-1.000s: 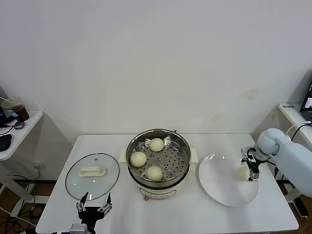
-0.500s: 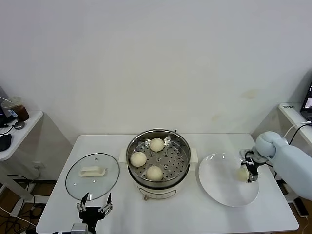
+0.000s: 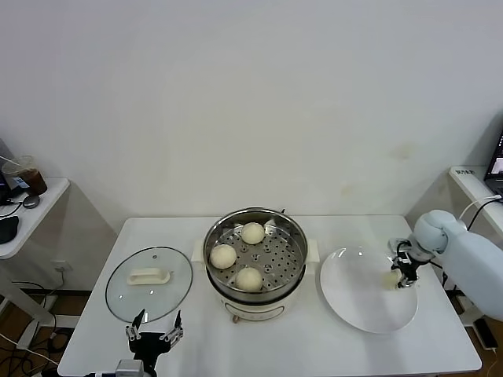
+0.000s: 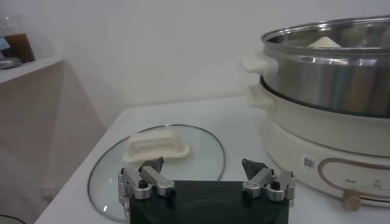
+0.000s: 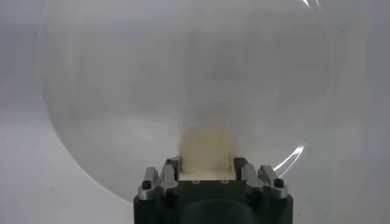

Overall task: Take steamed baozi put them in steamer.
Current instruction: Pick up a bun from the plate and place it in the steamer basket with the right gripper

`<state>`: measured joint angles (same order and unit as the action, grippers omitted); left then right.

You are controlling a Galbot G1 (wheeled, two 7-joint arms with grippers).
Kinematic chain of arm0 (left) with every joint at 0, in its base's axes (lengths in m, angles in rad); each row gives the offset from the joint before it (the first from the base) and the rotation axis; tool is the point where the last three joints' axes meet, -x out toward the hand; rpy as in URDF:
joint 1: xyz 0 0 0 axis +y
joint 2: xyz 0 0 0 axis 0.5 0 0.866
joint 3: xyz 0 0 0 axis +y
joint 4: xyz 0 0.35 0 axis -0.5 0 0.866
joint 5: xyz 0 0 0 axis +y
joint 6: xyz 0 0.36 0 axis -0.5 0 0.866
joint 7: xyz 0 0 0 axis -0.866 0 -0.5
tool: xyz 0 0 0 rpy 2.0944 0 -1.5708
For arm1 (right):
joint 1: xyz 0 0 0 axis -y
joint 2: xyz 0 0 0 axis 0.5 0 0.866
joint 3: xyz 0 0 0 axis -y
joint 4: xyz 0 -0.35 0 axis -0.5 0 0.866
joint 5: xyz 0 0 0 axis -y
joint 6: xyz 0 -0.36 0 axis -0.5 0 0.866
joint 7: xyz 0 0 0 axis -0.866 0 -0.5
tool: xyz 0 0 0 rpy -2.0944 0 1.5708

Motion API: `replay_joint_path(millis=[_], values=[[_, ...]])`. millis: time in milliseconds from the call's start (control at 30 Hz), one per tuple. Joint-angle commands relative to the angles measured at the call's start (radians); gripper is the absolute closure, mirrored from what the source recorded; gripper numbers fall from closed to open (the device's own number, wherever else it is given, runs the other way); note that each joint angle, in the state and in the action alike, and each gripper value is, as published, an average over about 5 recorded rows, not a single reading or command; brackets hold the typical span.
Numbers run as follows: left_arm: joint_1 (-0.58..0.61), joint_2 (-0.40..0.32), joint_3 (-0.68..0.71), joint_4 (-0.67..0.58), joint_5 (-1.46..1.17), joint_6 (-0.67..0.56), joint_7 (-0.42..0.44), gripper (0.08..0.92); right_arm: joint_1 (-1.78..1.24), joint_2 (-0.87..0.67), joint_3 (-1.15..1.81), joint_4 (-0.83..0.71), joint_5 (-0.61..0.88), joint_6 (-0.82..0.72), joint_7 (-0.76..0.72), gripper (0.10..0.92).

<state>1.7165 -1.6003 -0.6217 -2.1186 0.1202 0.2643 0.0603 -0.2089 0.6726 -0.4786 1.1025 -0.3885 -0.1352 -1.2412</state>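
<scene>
Right gripper (image 3: 398, 276) jaws closed on baozi (image 5: 207, 149) since earlier.

no legible text anywhere.
small white sticker (image 4: 309, 161) on the cream pot's front (image 4: 341, 137), print too small to read; monitor edge (image 3: 497, 163) at far right, nothing readable.

Head camera looks down on the steamer (image 3: 255, 254) from above; left wrist camera views it low, close, sideways.
</scene>
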Motion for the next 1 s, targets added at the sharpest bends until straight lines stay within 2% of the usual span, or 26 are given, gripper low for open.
replay_joint_path(millis=[33, 367, 667, 833, 1000], values=[[-0.001, 0.0, 0.001, -0.001, 0.004, -0.001, -0.002, 0.177, 0.053, -0.031, -0.048, 0.045, 0.08, -0.025, -0.005, 0.556], [-0.004, 0.004, 0.006, 0.007, 0.028, -0.003, -0.01, 0.177, 0.548, -0.042, -0.469, 0.224, 0.511, -0.178, -0.035, 0.557], [-0.03, 0.01, 0.002, -0.024, 0.026, -0.002, -0.011, 0.177, 0.898, 0.165, -0.74, 0.271, 0.8, -0.291, -0.018, 0.556], [-0.03, 0.014, 0.007, -0.034, 0.024, -0.003, -0.012, 0.177, 0.921, 0.275, -0.761, 0.256, 0.885, -0.338, 0.004, 0.556], [-0.028, 0.024, 0.008, -0.041, 0.021, -0.003, -0.012, 0.177, 0.905, 0.36, -0.771, 0.238, 0.876, -0.348, 0.019, 0.554]])
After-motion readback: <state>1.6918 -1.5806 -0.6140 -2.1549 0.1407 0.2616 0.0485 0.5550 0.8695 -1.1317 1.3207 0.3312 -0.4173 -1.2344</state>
